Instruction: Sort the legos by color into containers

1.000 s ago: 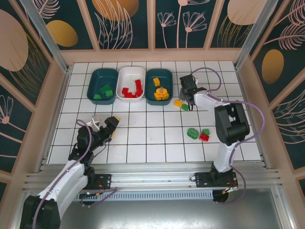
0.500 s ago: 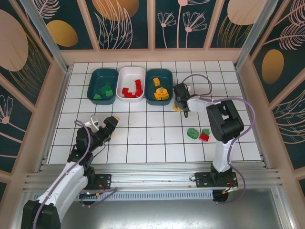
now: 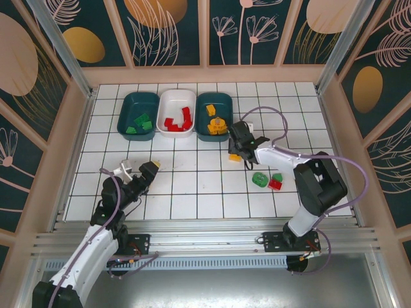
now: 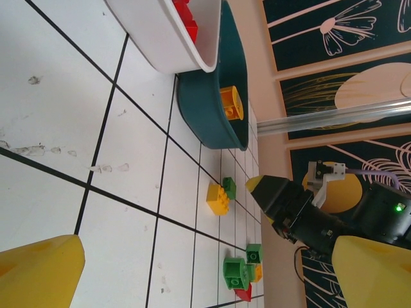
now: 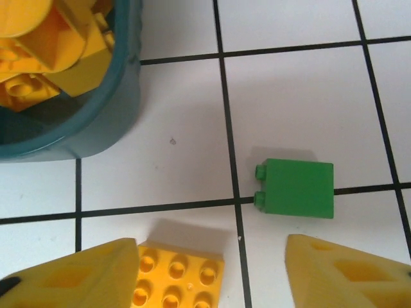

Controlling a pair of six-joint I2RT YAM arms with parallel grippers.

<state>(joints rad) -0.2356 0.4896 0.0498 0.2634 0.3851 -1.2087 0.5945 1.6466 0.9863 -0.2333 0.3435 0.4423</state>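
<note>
While a yellow brick (image 5: 176, 279) and a green brick (image 5: 298, 187) lie loose on the tiles (image 5: 289, 96) just beside the teal tub (image 5: 96, 138) of yellow pieces, the right claw (image 5: 212, 260) hangs over them, jaws apart, gripping nothing. The left claw (image 3: 138, 169), well apart, is spread wide and empty.

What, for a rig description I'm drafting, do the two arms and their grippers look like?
Both arms share one look: white tubular links, bulky black joint housings and a lavender cable looping loosely alongside, as on the left arm and right arm. The left gripper and right gripper have black bodies with blunt yellow fingers.
</note>
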